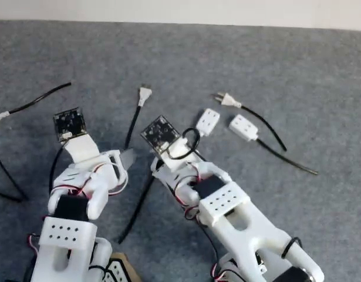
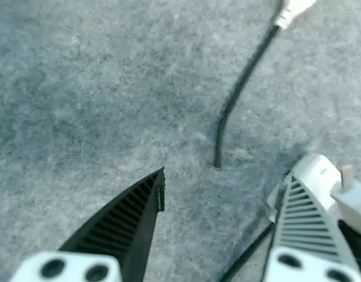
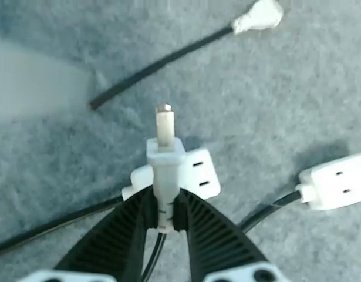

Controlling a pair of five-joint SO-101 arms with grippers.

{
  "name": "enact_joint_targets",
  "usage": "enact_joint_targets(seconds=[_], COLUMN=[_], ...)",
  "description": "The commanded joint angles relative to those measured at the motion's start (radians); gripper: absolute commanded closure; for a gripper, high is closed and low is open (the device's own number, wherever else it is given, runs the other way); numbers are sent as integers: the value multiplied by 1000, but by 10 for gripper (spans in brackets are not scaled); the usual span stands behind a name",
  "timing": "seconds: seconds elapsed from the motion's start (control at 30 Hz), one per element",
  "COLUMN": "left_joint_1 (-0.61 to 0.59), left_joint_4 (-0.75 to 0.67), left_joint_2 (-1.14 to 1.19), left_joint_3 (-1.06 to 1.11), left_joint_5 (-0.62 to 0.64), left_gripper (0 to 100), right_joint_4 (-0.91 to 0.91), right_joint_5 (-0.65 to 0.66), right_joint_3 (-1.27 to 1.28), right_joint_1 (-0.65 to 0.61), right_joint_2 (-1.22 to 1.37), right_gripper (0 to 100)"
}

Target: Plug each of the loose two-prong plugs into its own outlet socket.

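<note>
Grey mat under everything. Landmark: near socket, white, lying flat, slots facing up.

Right arm stretches in from the front right of the near socket. Left arm sits well to the left of it.

Left gripper: jaws wide apart, nothing between them, low over bare mat, left and in front of the near socket.

Right gripper: jaws clamped on the body of the held plug, prongs pointing out past the fingertips. This plug hangs over another white socket, left and in front of the near socket, and is not in the slots. Cannot tell whether it touches the socket.

Far socket: just right of the near socket, apart from it. Its black cord trails off to the right.

Right plug: loose on the mat, just behind the near socket, cord curving away right.

Middle plug: loose, behind and left of the near socket, well apart. Its short black cord runs back toward the left gripper, the cut end lying near the fingertips.
</note>
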Motion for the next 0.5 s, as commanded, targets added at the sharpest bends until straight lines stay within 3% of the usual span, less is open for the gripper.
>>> enact_joint_targets(seconds=[0.0,0.17,0.47], left_joint_1=[41,127,151], left_joint_4=[-12,-15,-43], left_joint_2=[-21,-36,-28], left_joint_3=[-4,-10,-1], left_joint_5=[9,9,9], left_gripper=[684,684,688], right_joint_4=[-28,-27,2], right_joint_5=[-8,-8,-8], right_joint_3=[24,71,64], right_joint_1=[-21,-36,-39], right_joint_2=[-44,-51,-51], right_gripper=[994,994,994])
